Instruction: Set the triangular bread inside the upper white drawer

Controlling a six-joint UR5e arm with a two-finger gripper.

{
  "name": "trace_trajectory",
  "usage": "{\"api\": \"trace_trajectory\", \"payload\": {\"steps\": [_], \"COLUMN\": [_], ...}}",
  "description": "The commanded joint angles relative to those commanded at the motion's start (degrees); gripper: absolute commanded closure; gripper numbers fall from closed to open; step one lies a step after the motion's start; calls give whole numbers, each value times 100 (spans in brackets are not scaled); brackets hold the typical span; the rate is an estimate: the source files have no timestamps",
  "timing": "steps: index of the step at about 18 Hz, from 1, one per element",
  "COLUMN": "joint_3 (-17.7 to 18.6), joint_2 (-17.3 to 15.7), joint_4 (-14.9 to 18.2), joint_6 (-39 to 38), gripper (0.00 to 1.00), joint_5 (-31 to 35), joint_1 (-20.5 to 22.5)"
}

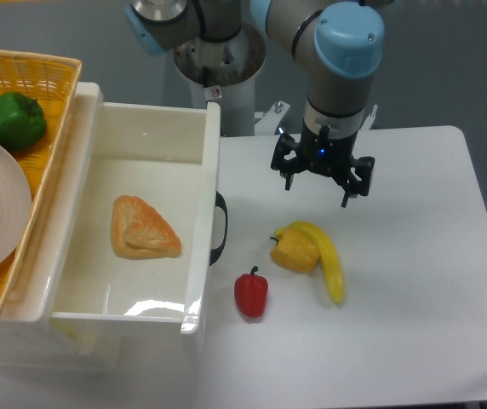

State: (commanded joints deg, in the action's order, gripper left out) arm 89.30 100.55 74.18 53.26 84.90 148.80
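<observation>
triangular bread (145,228): golden, ridged, flat on glossy upper white drawer (203,183) floor | jaws spread, empty

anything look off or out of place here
Nothing stands out. The triangular bread lies flat inside the upper white drawer, intact. The gripper hangs open and empty over the table, above the yellow pepper, banana and red pepper. Nothing is spilled or damaged.

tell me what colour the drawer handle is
Black: the curved handle on the white drawer front shows clearly in the fixed camera view.
</observation>
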Motion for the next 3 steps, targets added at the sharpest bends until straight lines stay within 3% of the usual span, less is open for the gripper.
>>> {"api": "trace_trajectory", "payload": {"steps": [3], "joint_3": [17], "joint_2": [0], "joint_4": [0], "joint_6": [-9], "gripper": [0], "joint_5": [0], "joint_1": [9]}}
